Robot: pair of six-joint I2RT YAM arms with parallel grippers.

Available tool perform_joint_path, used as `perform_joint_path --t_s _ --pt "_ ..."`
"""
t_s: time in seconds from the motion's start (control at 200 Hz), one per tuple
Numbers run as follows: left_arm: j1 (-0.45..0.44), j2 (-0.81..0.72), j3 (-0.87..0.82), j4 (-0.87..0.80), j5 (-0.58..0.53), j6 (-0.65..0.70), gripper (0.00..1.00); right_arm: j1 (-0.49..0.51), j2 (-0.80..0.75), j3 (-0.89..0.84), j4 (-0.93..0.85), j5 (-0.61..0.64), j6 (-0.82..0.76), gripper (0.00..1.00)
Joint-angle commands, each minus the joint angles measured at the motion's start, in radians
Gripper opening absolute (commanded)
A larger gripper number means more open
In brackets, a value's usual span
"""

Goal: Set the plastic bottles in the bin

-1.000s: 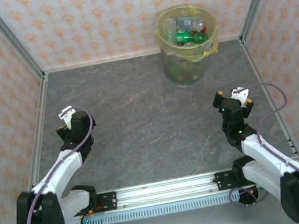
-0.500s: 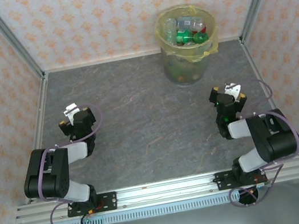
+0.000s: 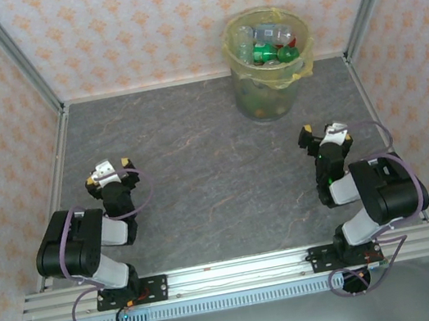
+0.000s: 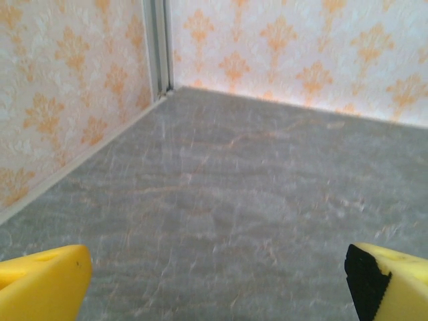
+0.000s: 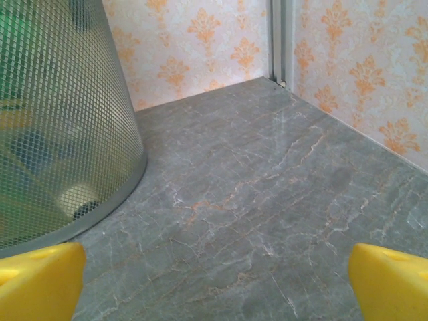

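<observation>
Top external view: the bin (image 3: 269,99), at the far right of the table (image 3: 196,147), holds the plastic bottles (image 3: 267,45). The right gripper (image 3: 322,131), jaws spread wide and empty, sits near the bin; the left gripper (image 3: 112,167), equally spread, is well apart from it.

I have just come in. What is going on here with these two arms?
Many plastic bottles lie inside the yellow-lined bin at the far side of the table. Both robot arms sit folded near their bases. The left arm's fingers and the right arm's fingers stand open and hold nothing.
</observation>
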Motion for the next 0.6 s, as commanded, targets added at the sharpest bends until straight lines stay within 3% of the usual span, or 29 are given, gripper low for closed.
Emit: perform_joint_path --t_s 0.0,0.591 --pt "0.006 0.006 0.002 0.099 0.011 0.001 1.0 -0.008 0.005 0.016 0.048 -0.012 -0.012 1.0" --pt "-0.001 0.01 0.003 0.104 0.035 0.022 1.0 -0.008 0.004 0.017 0.043 -0.012 -0.011 1.0"
